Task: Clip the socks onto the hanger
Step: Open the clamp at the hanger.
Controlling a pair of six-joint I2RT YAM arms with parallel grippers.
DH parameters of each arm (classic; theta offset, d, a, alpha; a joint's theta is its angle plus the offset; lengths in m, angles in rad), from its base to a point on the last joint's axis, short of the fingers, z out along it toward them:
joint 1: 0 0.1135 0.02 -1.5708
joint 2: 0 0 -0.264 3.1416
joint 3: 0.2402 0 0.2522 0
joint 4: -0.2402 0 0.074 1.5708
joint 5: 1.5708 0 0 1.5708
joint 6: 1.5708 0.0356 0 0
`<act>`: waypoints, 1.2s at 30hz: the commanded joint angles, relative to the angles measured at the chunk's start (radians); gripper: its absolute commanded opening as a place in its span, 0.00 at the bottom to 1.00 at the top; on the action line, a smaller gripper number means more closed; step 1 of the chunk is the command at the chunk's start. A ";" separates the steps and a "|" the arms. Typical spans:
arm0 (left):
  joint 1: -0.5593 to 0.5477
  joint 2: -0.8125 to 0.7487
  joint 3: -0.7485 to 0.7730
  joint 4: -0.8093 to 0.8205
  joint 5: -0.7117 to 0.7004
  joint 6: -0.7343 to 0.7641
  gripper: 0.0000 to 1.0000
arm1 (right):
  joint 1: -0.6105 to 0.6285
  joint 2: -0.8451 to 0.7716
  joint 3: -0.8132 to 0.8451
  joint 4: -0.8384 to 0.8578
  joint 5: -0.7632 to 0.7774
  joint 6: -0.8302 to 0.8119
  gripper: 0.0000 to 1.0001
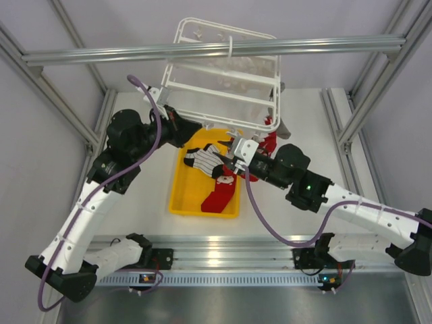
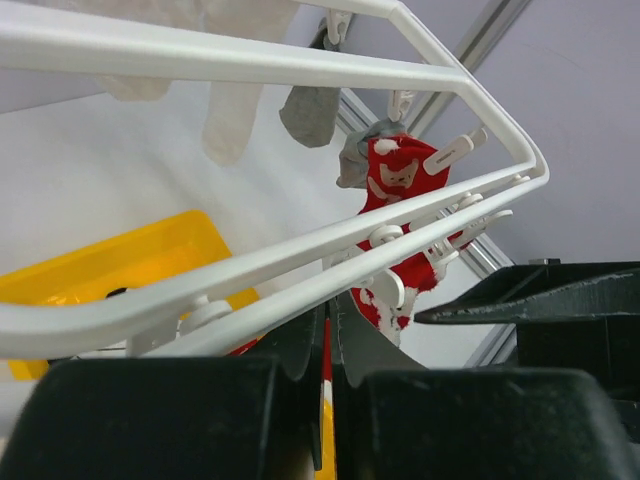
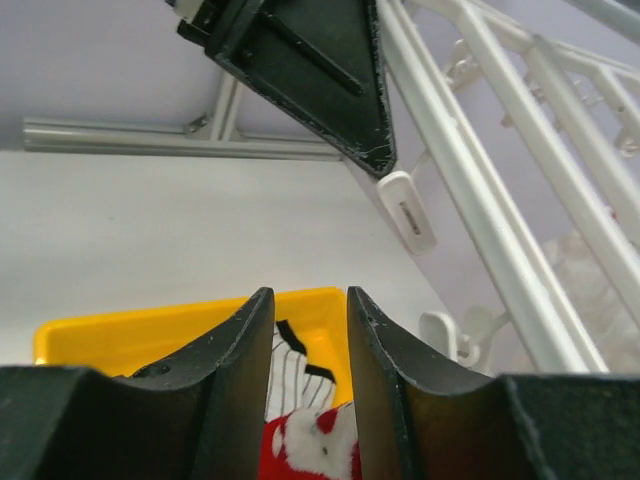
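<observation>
The white hanger (image 1: 223,74) hangs tilted from the beam over the far end of the tray. One red sock (image 1: 270,143) is clipped at its near right corner, also seen in the left wrist view (image 2: 400,175). My left gripper (image 1: 196,131) is shut at the hanger's near left bar, its tips (image 2: 328,320) behind that bar (image 2: 300,260). My right gripper (image 1: 229,160) is open above the tray. A striped sock (image 1: 202,158) and a red sock (image 1: 219,196) lie in the tray. Both show between the right jaws (image 3: 305,295), the red one (image 3: 310,450) lowest.
The yellow tray (image 1: 177,196) sits mid-table. A grey aluminium beam (image 1: 135,52) crosses overhead and carries the hanger's hook. Pale and grey socks (image 2: 310,115) hang from far clips. A free white clip (image 3: 410,215) dangles just ahead of the right jaws, under the left gripper's finger (image 3: 330,80).
</observation>
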 commanded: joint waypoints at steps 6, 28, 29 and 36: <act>-0.005 0.044 0.114 -0.118 0.088 0.091 0.00 | 0.012 0.009 -0.029 0.267 0.166 -0.079 0.39; -0.005 0.120 0.190 -0.201 0.315 0.183 0.00 | -0.037 0.115 -0.036 0.322 0.132 -0.197 0.47; -0.005 0.130 0.193 -0.203 0.326 0.190 0.00 | -0.043 0.118 -0.035 0.322 0.131 -0.197 0.45; -0.003 0.146 0.200 -0.183 0.323 0.139 0.00 | -0.054 0.118 -0.012 0.312 0.102 -0.185 0.22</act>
